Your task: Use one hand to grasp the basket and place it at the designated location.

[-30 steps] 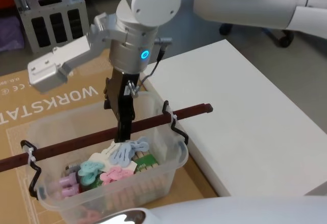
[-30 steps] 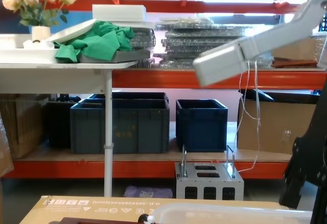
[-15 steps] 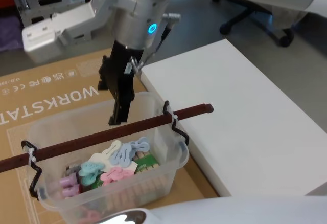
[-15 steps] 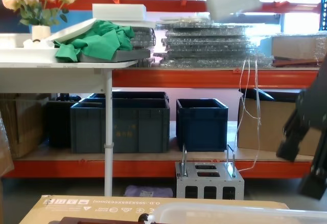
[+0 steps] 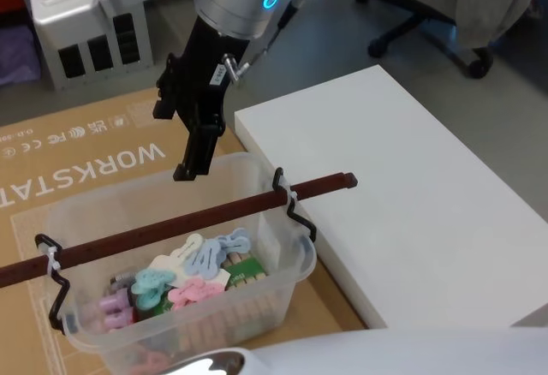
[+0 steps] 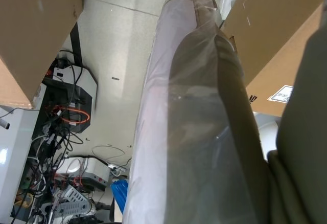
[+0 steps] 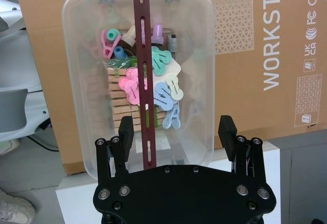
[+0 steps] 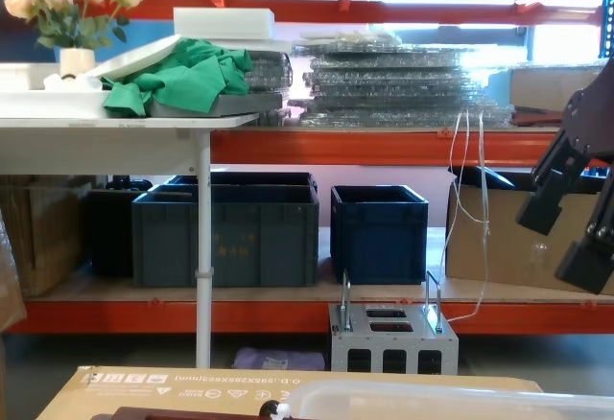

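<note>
Basket unheld on the cardboard; right gripper open above it.

We log the basket [image 5: 284,282] standing on the cardboard sheet [image 5: 86,163], just beside the white platform [image 5: 411,195], with coloured clips [image 5: 195,265] inside and its bar handle [image 5: 171,228] lying end to end above the rim. The right gripper [image 7: 176,131] hovers over the far rim with its jaws wide and nothing between them, clear of the bar. We judge that no grasp is made, so the carry and set-down are left to do, unless this spot is the designated one, which we cannot tell. The space above the handle is open. Its right end overhangs the platform edge, so we expect a lift must go straight up before any sideways travel. The grey metal box [image 5: 86,24] stands well apart behind.
</note>
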Robot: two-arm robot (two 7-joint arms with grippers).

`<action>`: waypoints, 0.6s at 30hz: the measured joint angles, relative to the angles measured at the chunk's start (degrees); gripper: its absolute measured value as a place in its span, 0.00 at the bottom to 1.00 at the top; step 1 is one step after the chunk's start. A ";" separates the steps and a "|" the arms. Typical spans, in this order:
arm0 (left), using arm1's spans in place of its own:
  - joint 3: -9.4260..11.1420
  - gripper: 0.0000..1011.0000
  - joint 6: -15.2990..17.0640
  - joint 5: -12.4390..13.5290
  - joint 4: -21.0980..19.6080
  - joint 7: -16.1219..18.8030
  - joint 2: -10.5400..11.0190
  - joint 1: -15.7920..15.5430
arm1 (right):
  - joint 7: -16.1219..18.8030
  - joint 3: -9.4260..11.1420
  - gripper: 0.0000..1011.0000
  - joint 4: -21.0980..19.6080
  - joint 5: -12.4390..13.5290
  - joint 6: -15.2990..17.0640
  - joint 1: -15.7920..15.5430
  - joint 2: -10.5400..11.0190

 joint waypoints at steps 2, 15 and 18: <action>0.00 0.00 0.00 0.00 0.00 0.00 0.00 0.00 | 0.12 0.08 0.99 0.10 -0.04 -0.03 -0.11 -0.10; 0.00 0.00 0.00 0.00 0.00 0.00 0.00 0.00 | 0.55 -1.47 0.99 1.92 -1.77 0.31 -0.86 -2.80; 0.00 0.00 0.00 0.00 0.00 0.00 0.00 0.00 | 0.68 -2.46 0.99 2.63 -2.91 0.74 -1.14 -4.15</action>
